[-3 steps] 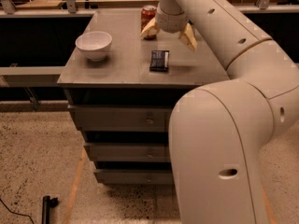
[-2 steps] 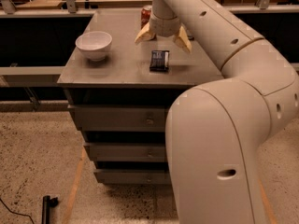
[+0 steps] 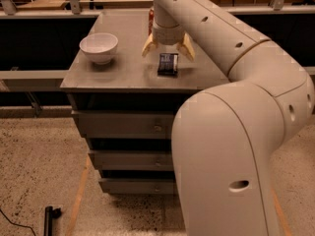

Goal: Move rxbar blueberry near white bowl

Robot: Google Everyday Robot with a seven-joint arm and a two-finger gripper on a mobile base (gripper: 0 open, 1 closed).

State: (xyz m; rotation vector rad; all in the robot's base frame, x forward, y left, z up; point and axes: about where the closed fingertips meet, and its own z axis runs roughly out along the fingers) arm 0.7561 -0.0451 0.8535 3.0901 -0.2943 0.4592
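The rxbar blueberry (image 3: 168,64), a flat dark navy bar, lies on the grey table top (image 3: 123,70) near its front right. The white bowl (image 3: 99,47) stands upright to the left of the bar, apart from it. My gripper (image 3: 168,50) hangs just behind and above the bar, open, with its two pale fingers (image 3: 149,46) spread to either side of the bar's far end. It holds nothing.
A red can (image 3: 151,14) stands behind the gripper, mostly hidden by the arm. The table is a drawer cabinet (image 3: 125,127) with several drawers. My large white arm (image 3: 231,132) fills the right foreground. A dark tool (image 3: 48,218) lies on the floor.
The gripper has moved left and nearer, from right of the red can to directly over the bar's far end. Bar and bowl have not moved.
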